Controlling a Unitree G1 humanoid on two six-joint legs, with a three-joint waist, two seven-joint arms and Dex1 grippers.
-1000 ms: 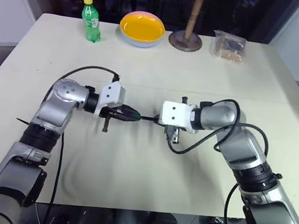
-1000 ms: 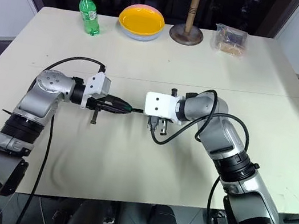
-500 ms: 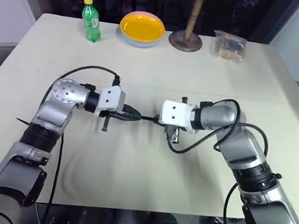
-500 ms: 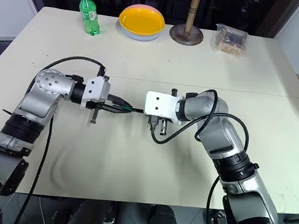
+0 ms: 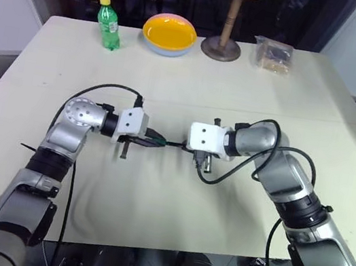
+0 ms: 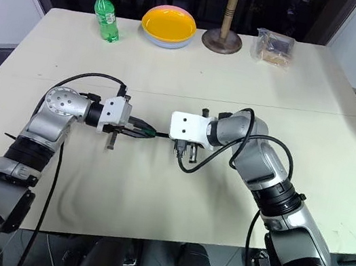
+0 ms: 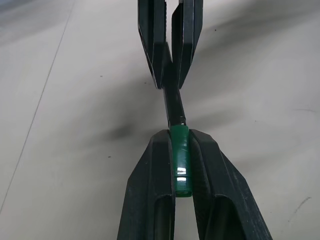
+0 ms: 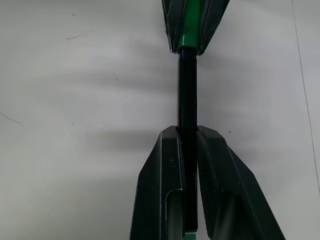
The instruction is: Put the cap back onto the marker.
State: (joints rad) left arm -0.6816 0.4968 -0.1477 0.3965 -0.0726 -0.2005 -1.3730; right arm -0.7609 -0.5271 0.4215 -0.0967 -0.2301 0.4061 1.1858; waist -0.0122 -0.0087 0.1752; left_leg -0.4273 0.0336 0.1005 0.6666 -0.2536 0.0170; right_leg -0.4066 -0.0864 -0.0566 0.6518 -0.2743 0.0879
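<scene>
Fingers (image 7: 150, 195) of my left gripper (image 7: 181, 150) are clamped on the cap (image 7: 180, 160), its green body pinched between the black pads. Opposite, my right gripper (image 8: 187, 134) is closed on the marker (image 8: 187, 90), which runs straight out from between those fingers into the cap's mouth (the two look joined end to end). Both grippers meet tip to tip above the table (image 5: 241, 89), near its middle. A bottle (image 5: 108, 22), a bowl (image 5: 169, 34) and a wooden stand (image 5: 227, 24) sit well apart at the far edge.
</scene>
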